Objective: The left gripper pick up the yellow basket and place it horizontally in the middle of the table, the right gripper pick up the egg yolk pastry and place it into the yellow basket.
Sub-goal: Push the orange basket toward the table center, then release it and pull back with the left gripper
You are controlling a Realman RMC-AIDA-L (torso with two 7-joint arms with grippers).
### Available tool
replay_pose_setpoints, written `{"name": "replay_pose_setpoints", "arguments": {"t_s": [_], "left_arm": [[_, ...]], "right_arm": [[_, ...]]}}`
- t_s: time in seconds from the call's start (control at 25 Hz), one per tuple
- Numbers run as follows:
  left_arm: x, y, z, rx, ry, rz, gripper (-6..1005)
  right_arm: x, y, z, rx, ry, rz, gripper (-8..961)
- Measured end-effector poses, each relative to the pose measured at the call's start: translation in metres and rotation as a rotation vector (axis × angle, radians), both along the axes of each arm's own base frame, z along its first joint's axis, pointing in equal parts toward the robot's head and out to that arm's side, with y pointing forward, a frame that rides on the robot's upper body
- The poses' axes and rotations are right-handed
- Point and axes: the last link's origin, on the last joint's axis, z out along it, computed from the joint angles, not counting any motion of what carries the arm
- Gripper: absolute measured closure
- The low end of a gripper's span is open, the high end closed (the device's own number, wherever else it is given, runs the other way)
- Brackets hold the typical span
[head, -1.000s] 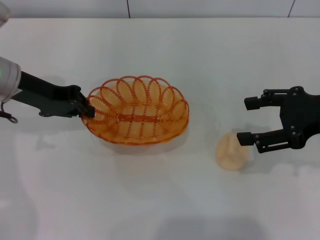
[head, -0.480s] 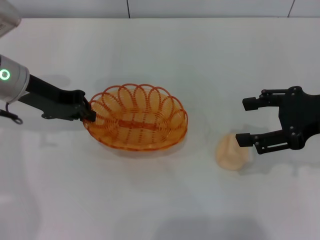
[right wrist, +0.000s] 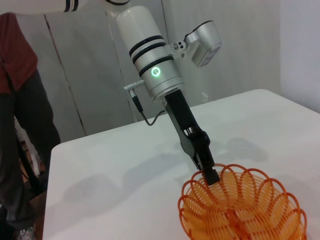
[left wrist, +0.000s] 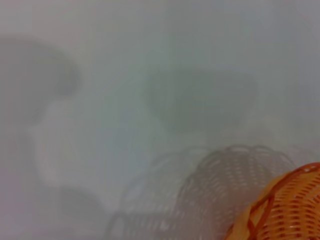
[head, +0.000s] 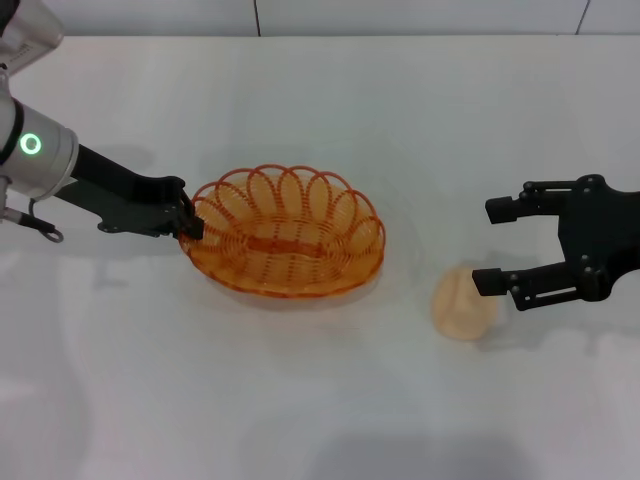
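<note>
The yellow basket [head: 288, 235] is an oval orange-yellow wire basket near the middle of the white table [head: 330, 100], lying lengthwise left to right. My left gripper [head: 188, 222] is shut on the basket's left rim. The basket also shows in the left wrist view [left wrist: 282, 210] and in the right wrist view [right wrist: 245, 207], where the left gripper [right wrist: 210, 172] clamps its rim. The egg yolk pastry [head: 463, 302], a small pale cream bun, lies on the table right of the basket. My right gripper [head: 492, 245] is open just right of the pastry, its lower finger close beside it.
A person in a red top [right wrist: 17, 125] stands to the left of the table in the right wrist view. The table's front part [head: 300, 400] is bare white surface.
My left gripper has carried the basket a little to the right and the basket has levelled out. The right gripper and the pastry have not moved.
</note>
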Motion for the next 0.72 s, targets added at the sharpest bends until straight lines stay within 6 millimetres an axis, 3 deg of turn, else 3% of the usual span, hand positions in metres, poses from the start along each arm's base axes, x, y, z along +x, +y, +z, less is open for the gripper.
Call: {"name": "replay_pose_setpoints", "arguments": {"t_s": [0.72], "left_arm": [[-0.0004, -0.0017, -0.0077, -0.004, -0.018, 0.01, 922]], "right_arm": [[-0.0003, 0.0, 0.0006, -0.001, -0.003, 0.003, 107]]}}
